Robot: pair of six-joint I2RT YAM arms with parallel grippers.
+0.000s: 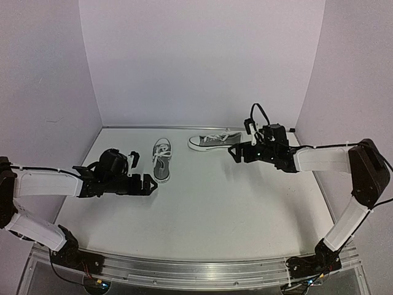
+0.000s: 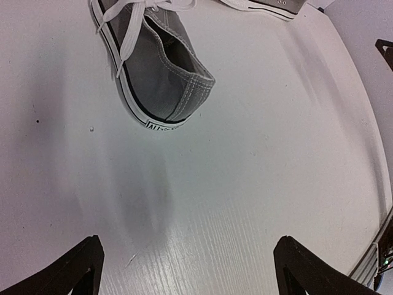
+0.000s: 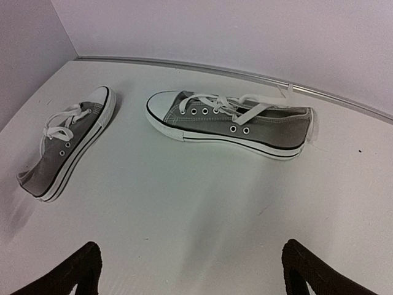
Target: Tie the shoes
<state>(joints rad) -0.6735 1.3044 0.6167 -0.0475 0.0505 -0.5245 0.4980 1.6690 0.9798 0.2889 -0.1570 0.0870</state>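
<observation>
- A white table [image 1: 245, 209] is carrying everything in front of me.
- One grey sneaker [image 1: 162, 160] is standing on its sole to my left, its toe pointing away from me and its white laces [image 1: 161, 149] tied in a bow.
- The other sneaker [image 1: 215, 141] is sitting farther back, near the first but not touching it, with its toe pointing left.

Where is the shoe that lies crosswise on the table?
In the top view, the crosswise shoe lies by the back wall, just beyond the right pincer, right of the other shoe.
</observation>
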